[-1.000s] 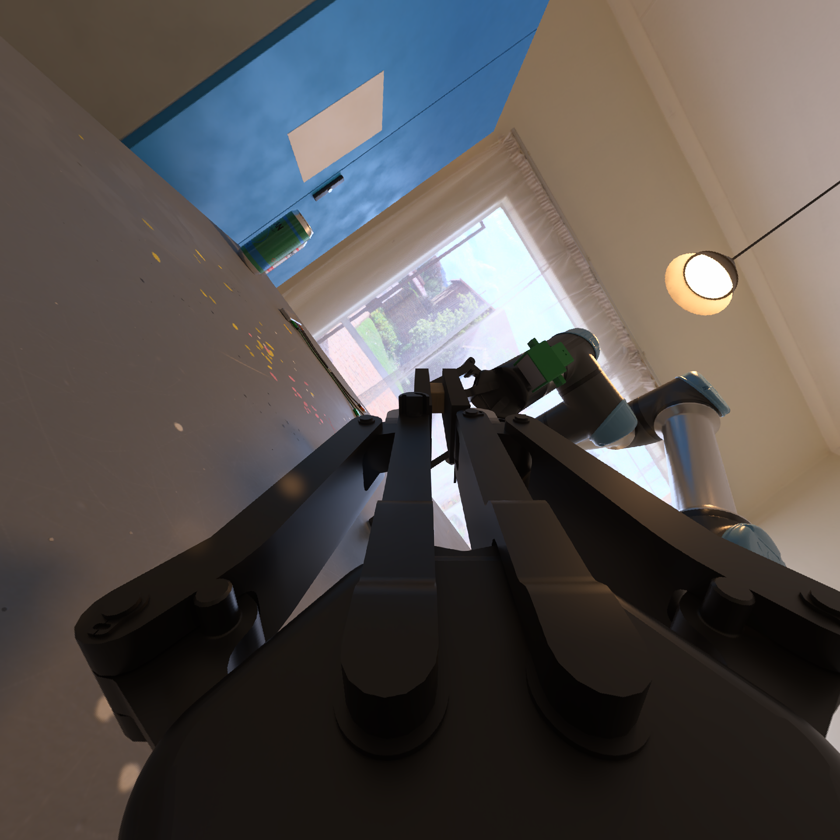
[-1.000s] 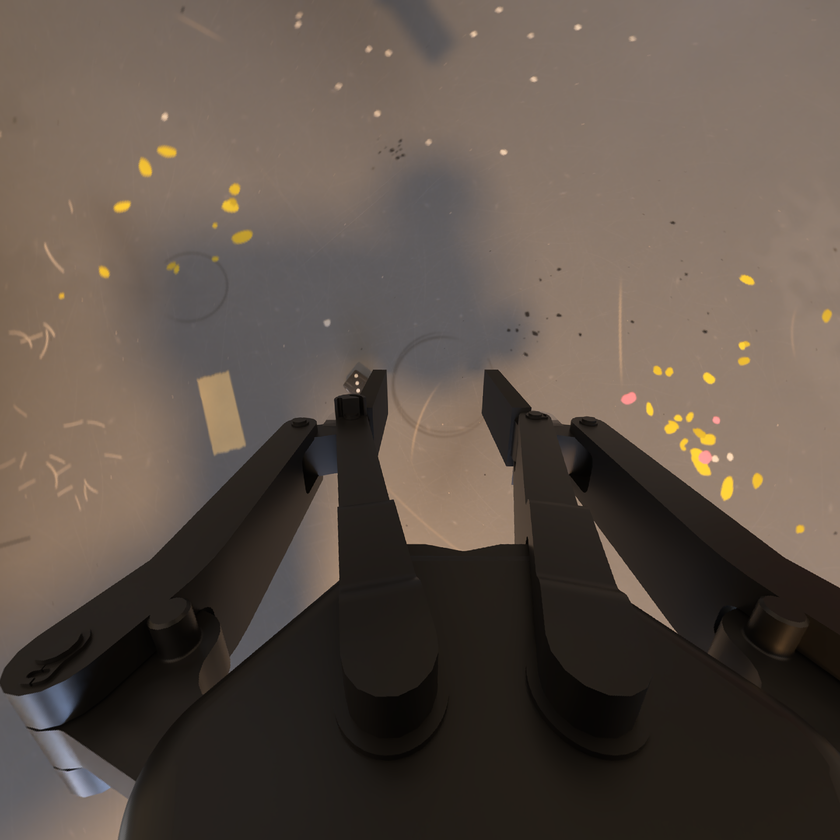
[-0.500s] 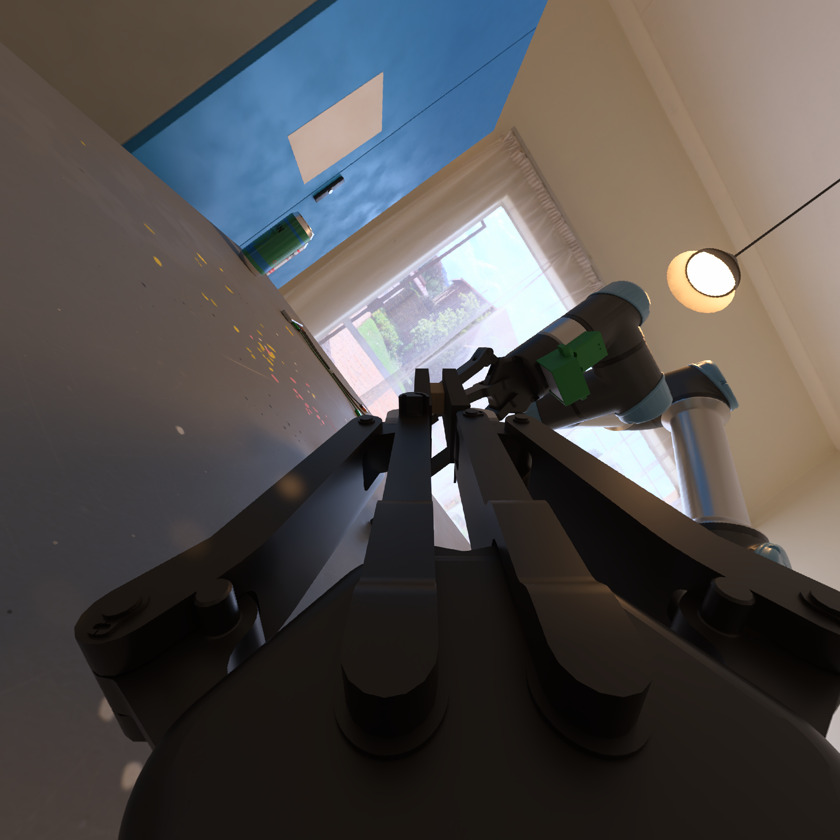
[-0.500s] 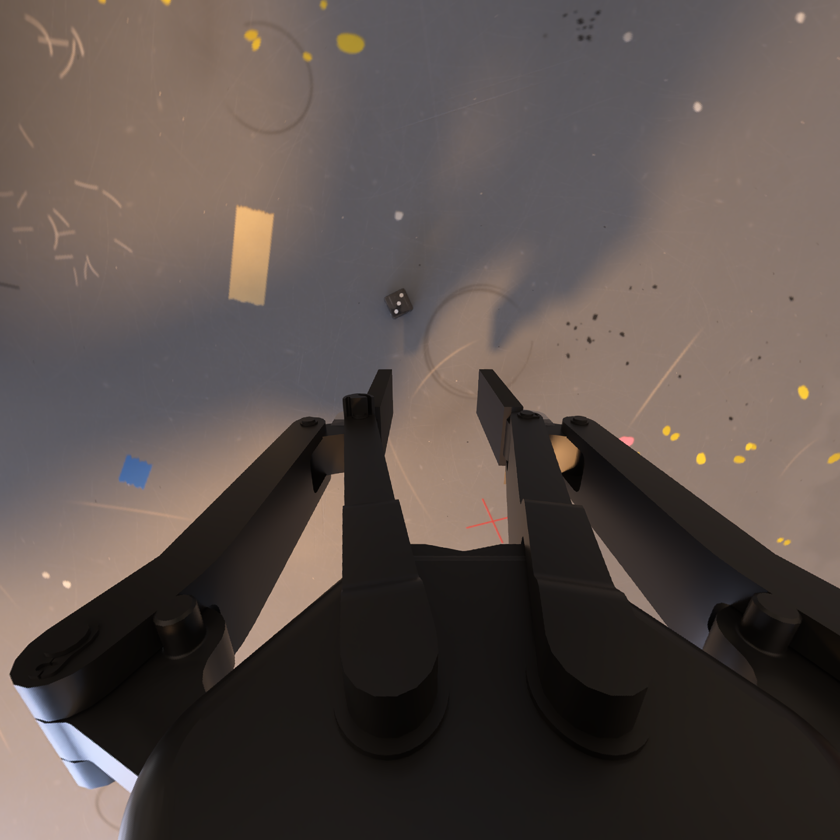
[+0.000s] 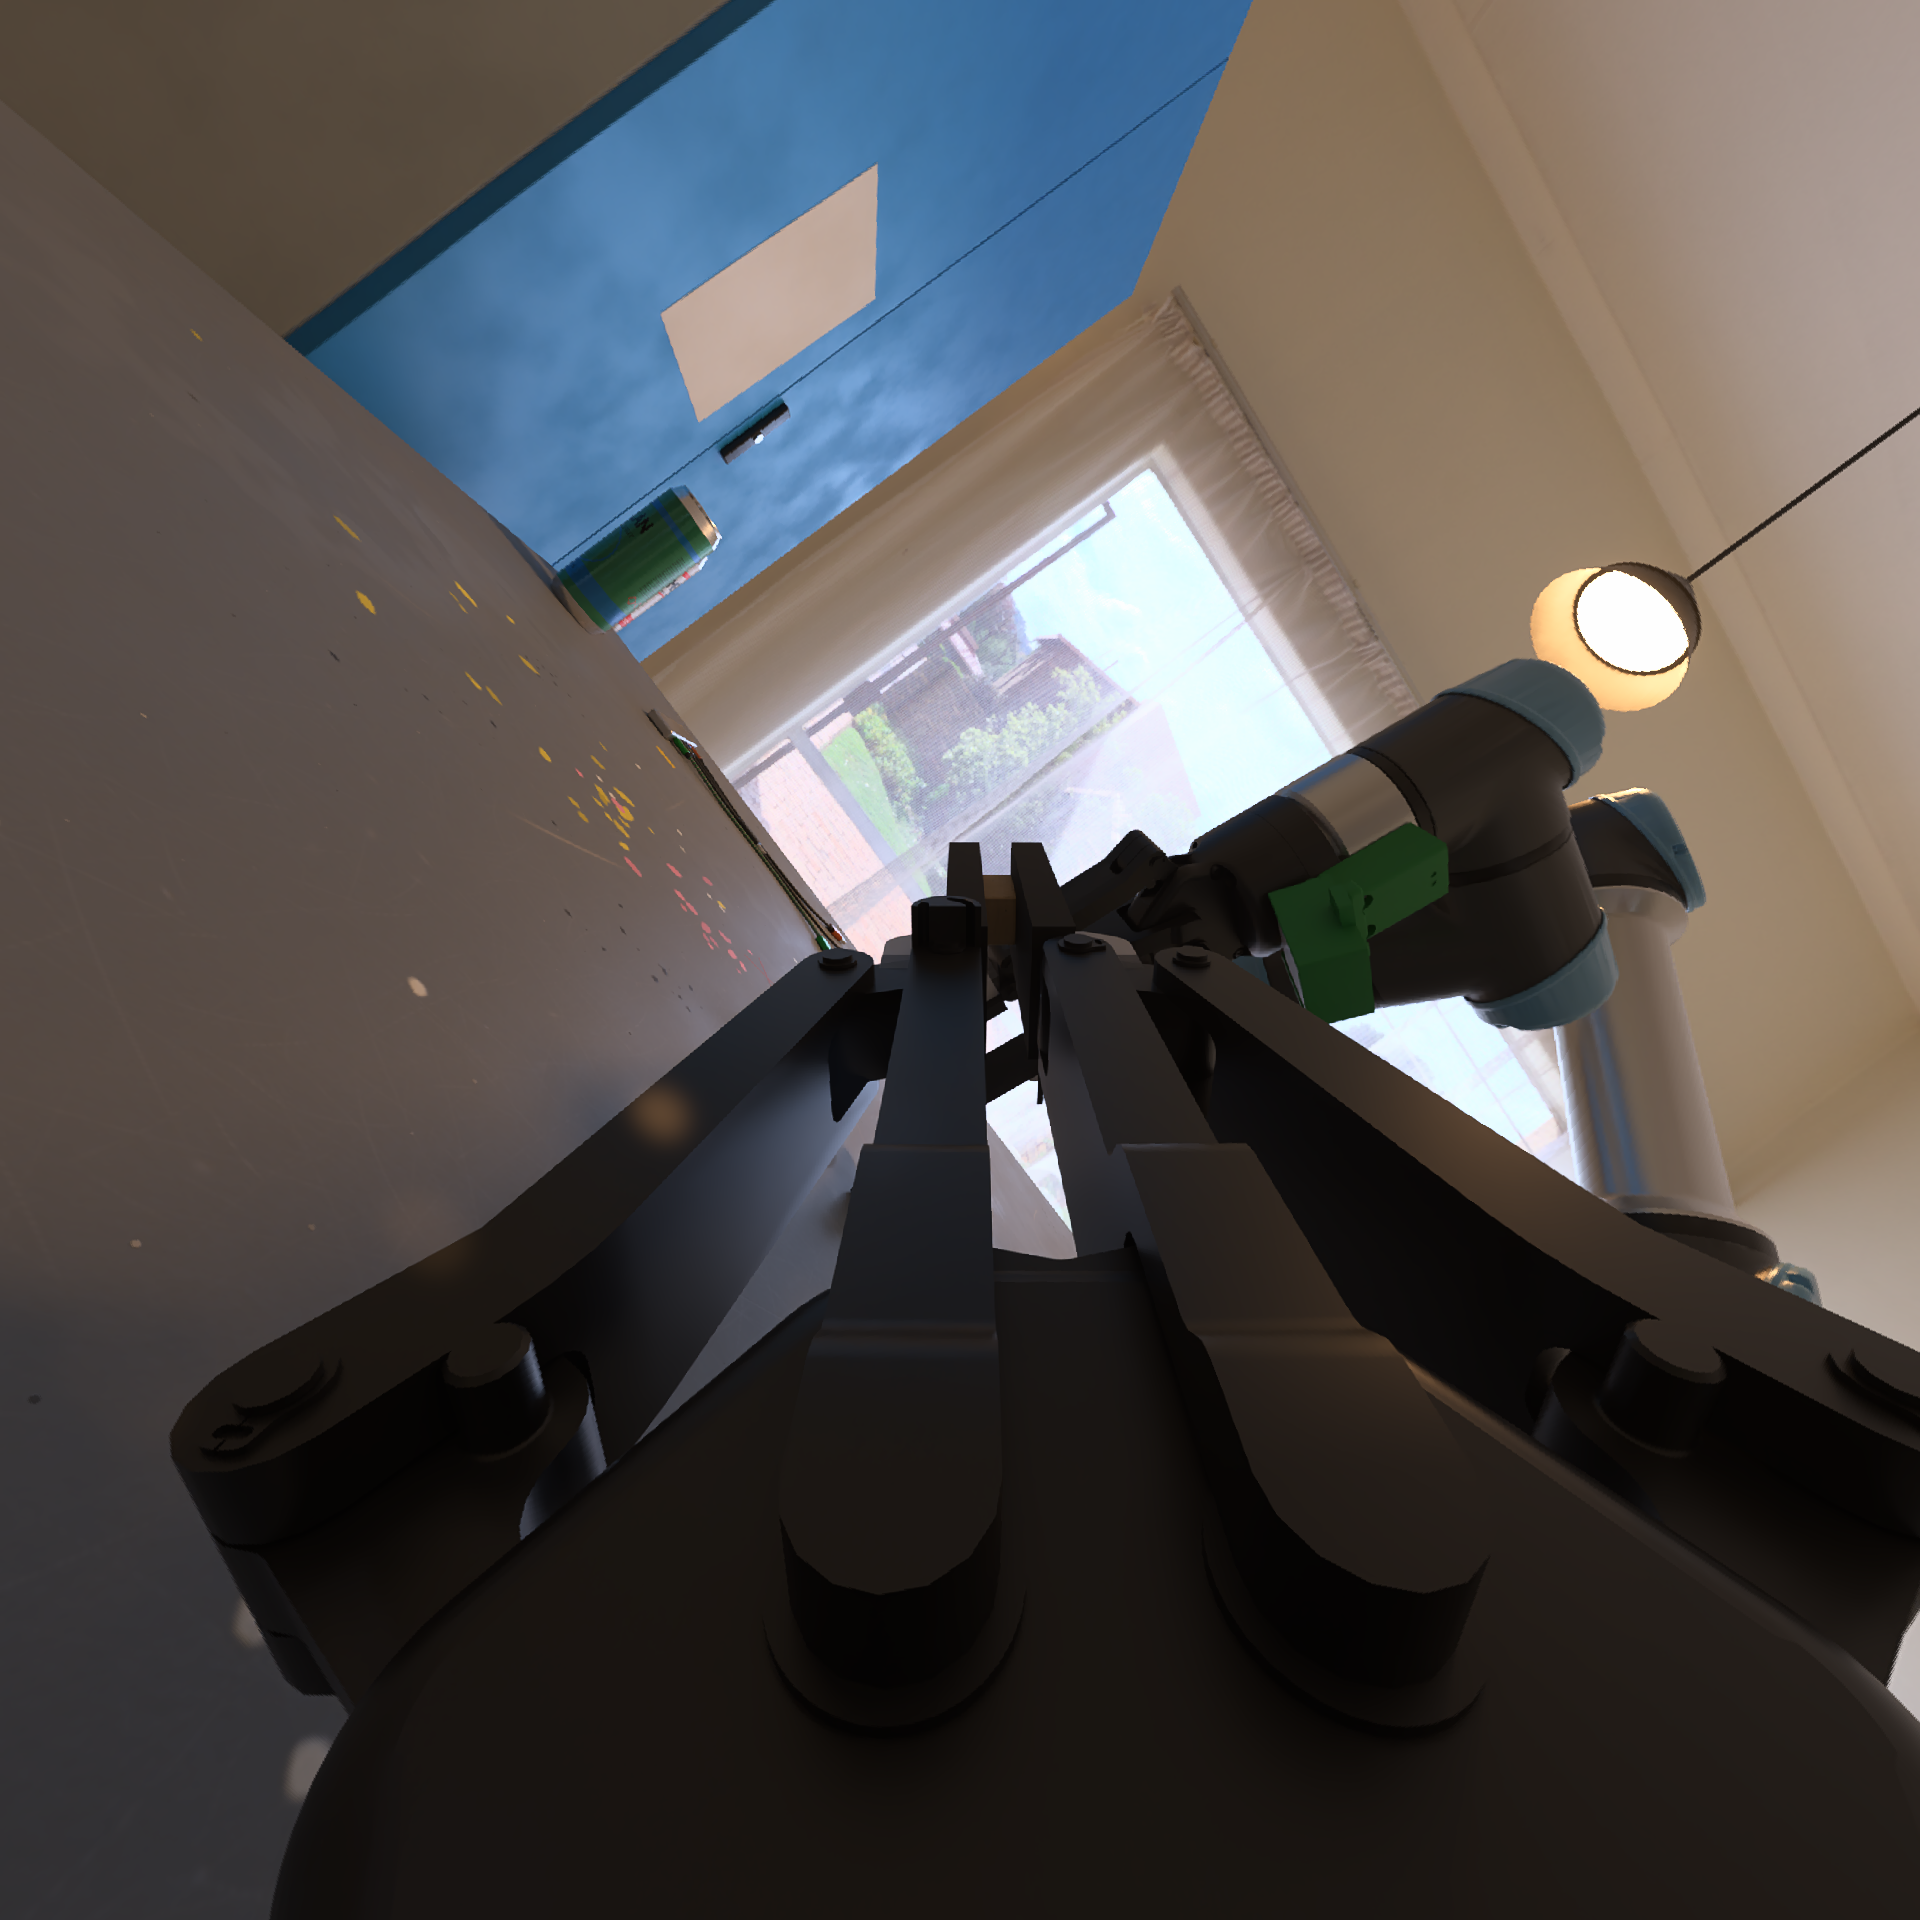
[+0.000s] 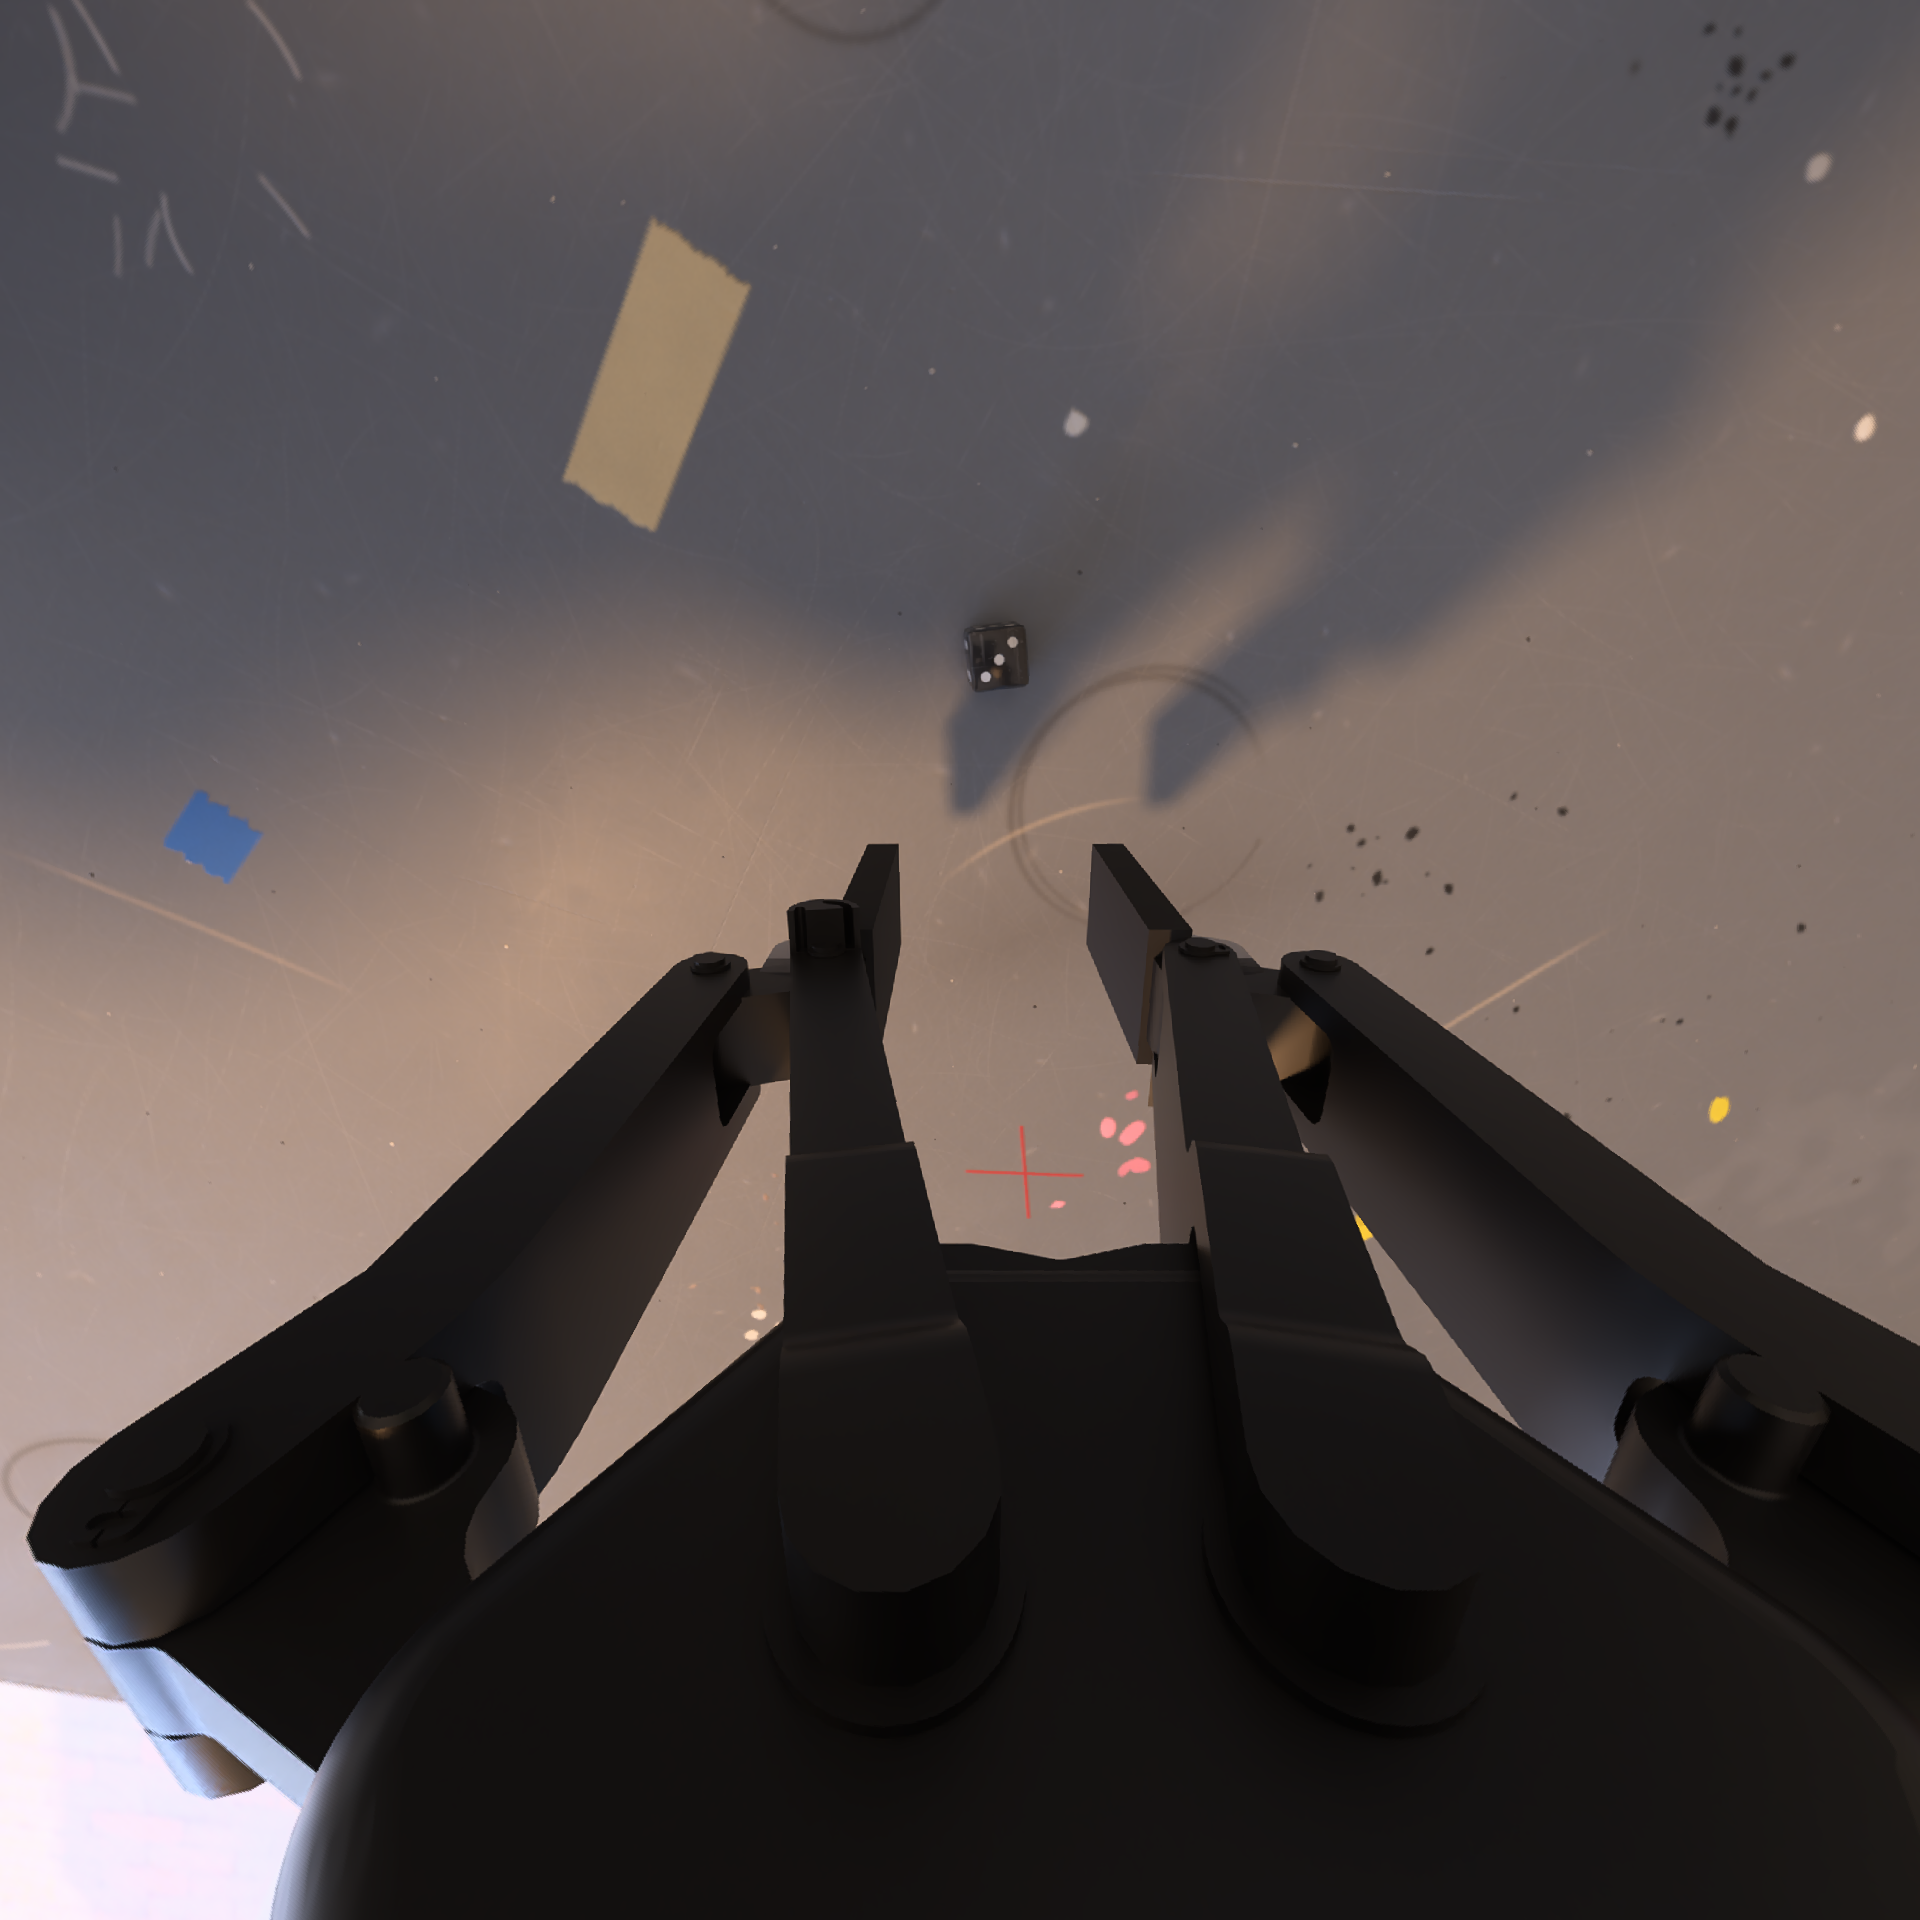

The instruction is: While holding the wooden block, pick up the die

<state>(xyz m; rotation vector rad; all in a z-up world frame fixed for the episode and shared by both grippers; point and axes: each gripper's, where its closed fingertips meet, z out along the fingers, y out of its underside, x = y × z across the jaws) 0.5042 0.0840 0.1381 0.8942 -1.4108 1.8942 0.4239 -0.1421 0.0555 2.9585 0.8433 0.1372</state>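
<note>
My left gripper [image 5: 995, 883] has its black fingers [image 5: 963, 883] drawn close together on a small pale wooden block [image 5: 998, 902], which sits pinched between the pads near their tips, lifted off the grey speckled surface [image 5: 260, 883]. Past those fingertips I see my other arm [image 5: 1455, 831], grey with pale blue caps and a bright green block-shaped fitting at its wrist. A green and blue drink can [image 5: 646, 556] stands at the far edge of the surface, against the blue wall. A round lit lamp [image 5: 1616, 636] hangs beside the bright window.

My right gripper [image 6: 992, 888] is parted, a clear gap between its two fingers [image 6: 1122, 914], and it holds nothing. The small black die with white pips [image 6: 995, 657] lies on the scratched grey surface [image 6: 1455, 416] ahead of my fingertips, apart from them and about midway between the two fingers. The shadows of both fingertips fall just short of the die, by a faint ring mark. A strip of tan tape [image 6: 657, 374] lies farther off, a blue scrap of tape [image 6: 212, 834] well to the left, and a thin red cross [image 6: 1025, 1172] shows between my fingers.
</note>
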